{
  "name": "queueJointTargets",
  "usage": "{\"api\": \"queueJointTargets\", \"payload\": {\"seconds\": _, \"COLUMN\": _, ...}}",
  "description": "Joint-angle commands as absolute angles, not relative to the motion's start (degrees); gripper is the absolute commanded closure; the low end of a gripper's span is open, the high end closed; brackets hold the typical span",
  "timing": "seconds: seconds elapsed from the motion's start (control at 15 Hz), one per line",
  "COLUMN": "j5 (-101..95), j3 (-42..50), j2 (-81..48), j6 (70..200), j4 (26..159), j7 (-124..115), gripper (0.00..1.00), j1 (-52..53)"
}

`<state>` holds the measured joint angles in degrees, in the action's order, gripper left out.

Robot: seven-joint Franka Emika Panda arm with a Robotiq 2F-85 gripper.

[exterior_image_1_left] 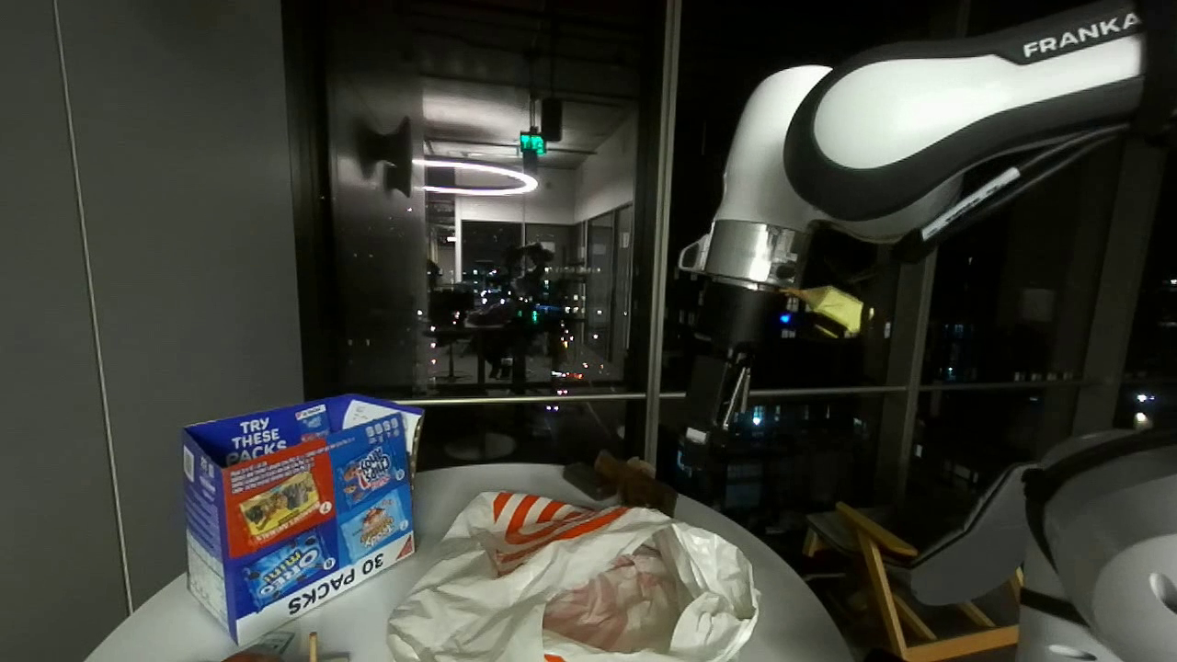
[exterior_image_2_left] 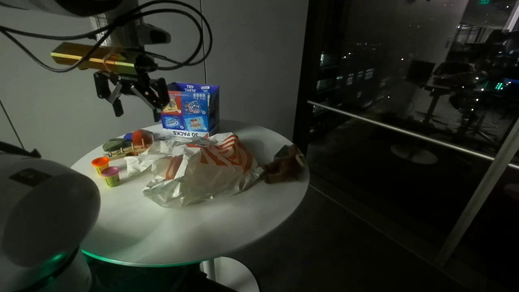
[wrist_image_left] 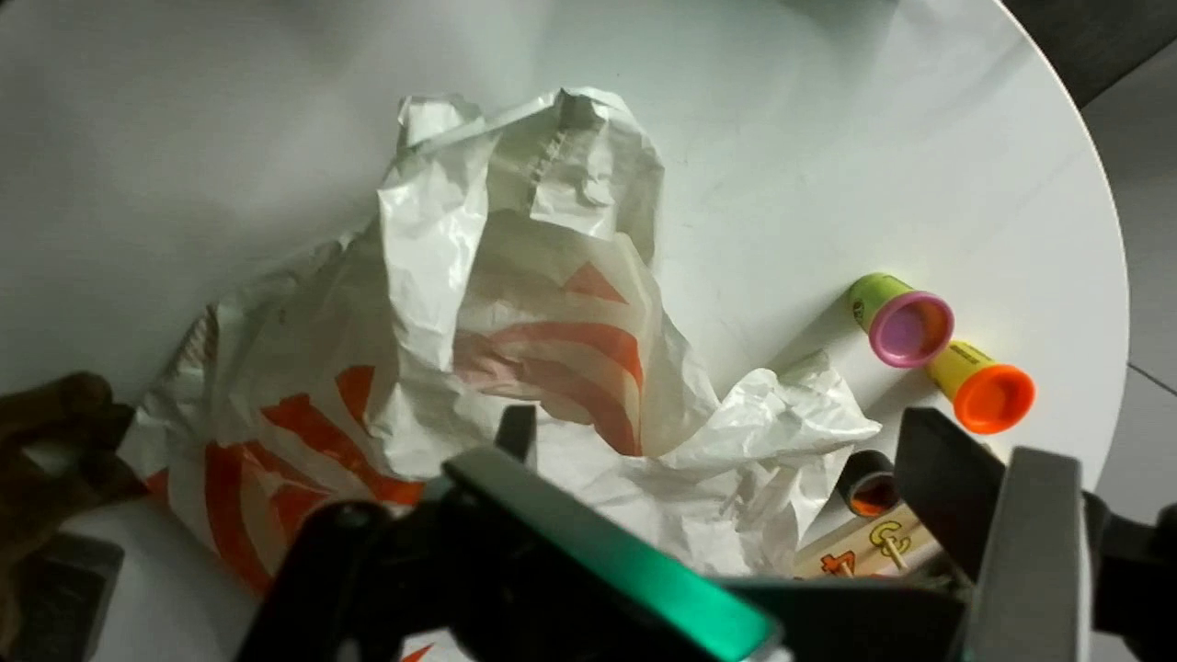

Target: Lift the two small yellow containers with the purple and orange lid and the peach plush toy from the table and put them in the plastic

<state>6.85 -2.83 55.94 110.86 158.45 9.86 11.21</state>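
Two small containers stand side by side near the table's edge. The one with the purple lid (exterior_image_2_left: 110, 176) also shows in the wrist view (wrist_image_left: 906, 326). The one with the orange lid (exterior_image_2_left: 100, 165) is beside it, also in the wrist view (wrist_image_left: 988, 395). A white and orange plastic bag (exterior_image_2_left: 221, 178) lies with its mouth open, seen in the wrist view (wrist_image_left: 432, 239) and in an exterior view (exterior_image_1_left: 542, 552). A pinkish area shows inside it; I cannot tell whether this is the peach plush toy. My gripper (exterior_image_2_left: 138, 112) is open and empty above the table (wrist_image_left: 717, 437).
A blue snack box (exterior_image_2_left: 190, 111) stands behind the bag. A wooden peg board (wrist_image_left: 869, 547), a black cup (wrist_image_left: 869, 483) and a red-orange round thing (exterior_image_2_left: 142, 138) lie close to the bag. A brown plush (exterior_image_2_left: 284, 165) and a dark block (wrist_image_left: 69, 593) are at the opposite edge.
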Motion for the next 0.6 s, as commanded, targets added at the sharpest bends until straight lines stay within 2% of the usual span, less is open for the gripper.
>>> {"api": "queueJointTargets", "payload": {"seconds": 0.0, "j5": 8.7, "j3": -7.1, "j2": 51.1, "j6": 115.9, "j4": 158.3, "j7": 10.0, "gripper": 0.00, "j1": 16.2}}
{"api": "queueJointTargets", "payload": {"seconds": 0.53, "j5": 16.1, "j3": -10.8, "j2": 35.8, "j6": 123.7, "j4": 159.1, "j7": 11.7, "gripper": 0.00, "j1": 26.1}}
